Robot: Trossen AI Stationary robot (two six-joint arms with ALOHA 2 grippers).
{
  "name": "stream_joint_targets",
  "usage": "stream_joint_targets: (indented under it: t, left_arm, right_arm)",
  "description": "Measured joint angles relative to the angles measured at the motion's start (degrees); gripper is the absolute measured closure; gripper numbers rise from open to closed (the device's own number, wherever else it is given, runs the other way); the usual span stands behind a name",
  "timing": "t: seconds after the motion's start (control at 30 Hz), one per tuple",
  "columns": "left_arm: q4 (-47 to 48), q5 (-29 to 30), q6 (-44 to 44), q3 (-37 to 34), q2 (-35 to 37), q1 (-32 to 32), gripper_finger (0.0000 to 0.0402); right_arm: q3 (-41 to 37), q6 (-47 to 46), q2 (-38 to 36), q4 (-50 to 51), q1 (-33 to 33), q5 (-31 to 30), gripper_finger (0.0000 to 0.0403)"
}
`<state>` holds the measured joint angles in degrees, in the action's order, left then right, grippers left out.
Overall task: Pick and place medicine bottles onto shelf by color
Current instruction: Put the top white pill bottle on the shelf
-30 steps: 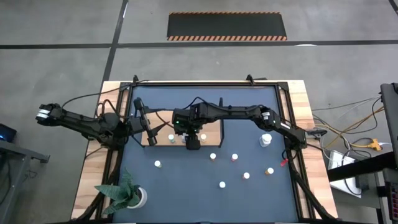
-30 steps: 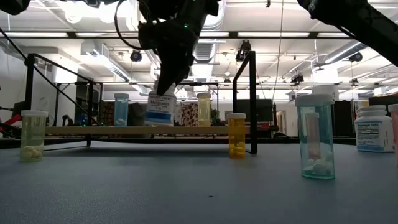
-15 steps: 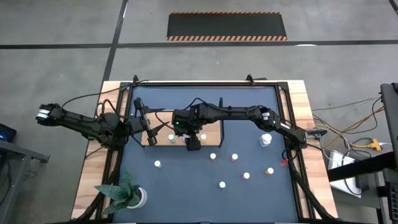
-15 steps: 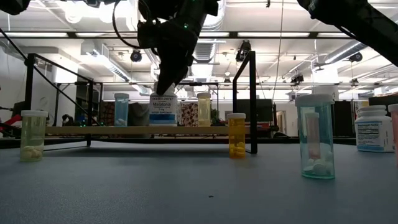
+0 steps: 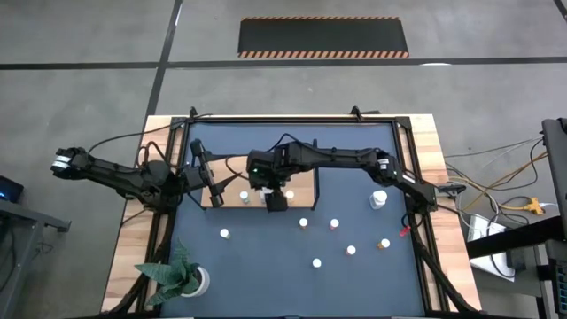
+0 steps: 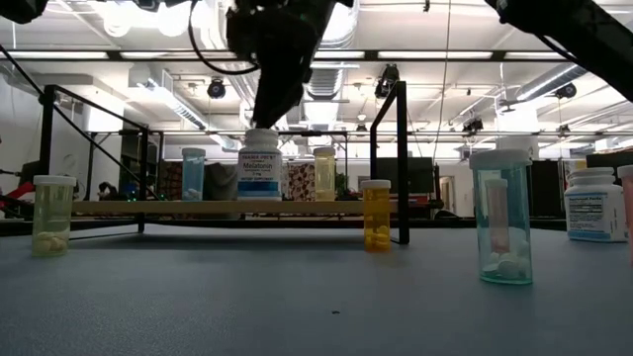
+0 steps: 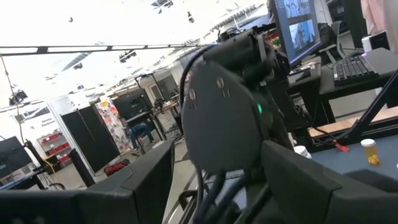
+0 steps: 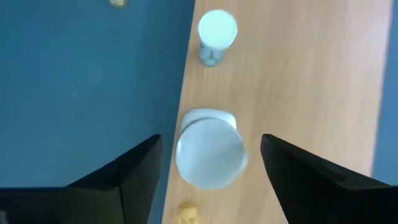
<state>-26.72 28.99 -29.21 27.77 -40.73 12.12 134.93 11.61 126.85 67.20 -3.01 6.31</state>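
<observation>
One white bottle (image 6: pixel 260 164) is standing upright on the shelf (image 8: pixel 292 81), close to its edge, between a blue-topped vial (image 6: pixel 193 173) and a yellowish one (image 6: pixel 323 173). The right gripper (image 5: pixel 275 189) is hanging just above its cap, fingers (image 8: pixel 124 171) spread wide on either side and gripping nothing. The left gripper (image 5: pixel 213 190) is waiting at the shelf's left end, fingers apart and empty. I judge the bottle to be light, rigid plastic with a smooth, rather slippery wall, and tall enough to tip if nudged. The cap looks like the best hold, squeezed square across its width. More bottles (image 5: pixel 314 262) are waiting on the blue table (image 5: pixel 354 283).
</observation>
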Motion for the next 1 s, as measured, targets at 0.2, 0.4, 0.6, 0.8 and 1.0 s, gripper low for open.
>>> stream_joint_targets:
  t: [0.2, 0.4, 0.6, 0.8, 1.0]
  left_arm:
    - [0.13, -0.01, 0.01, 0.00, 0.05, 0.02, 0.0175]
    - [0.27, 0.00, 0.00, 0.00, 0.03, 0.01, 0.0175]
    - [0.24, 0.00, 0.00, 0.00, -0.04, 0.02, 0.0175]
    - [0.24, 0.00, 0.00, 0.00, -0.06, 0.01, 0.0175]
    - [0.22, 0.00, 0.00, 0.00, -0.04, 0.02, 0.0175]
  right_arm:
    - [0.00, 0.32, -2.19, 3.06, -0.27, -1.88, 0.0195]
    - [-0.25, 0.64, -1.52, 5.37, -1.35, -5.24, 0.0271]
    - [-0.48, 1.18, 0.31, 5.36, -1.53, -4.83, 0.0343]
    - [-0.61, 1.82, 1.40, 5.82, -1.24, -4.79, 0.0388]
    - [-0.61, 1.46, 1.36, 5.66, -0.76, -4.42, 0.0394]
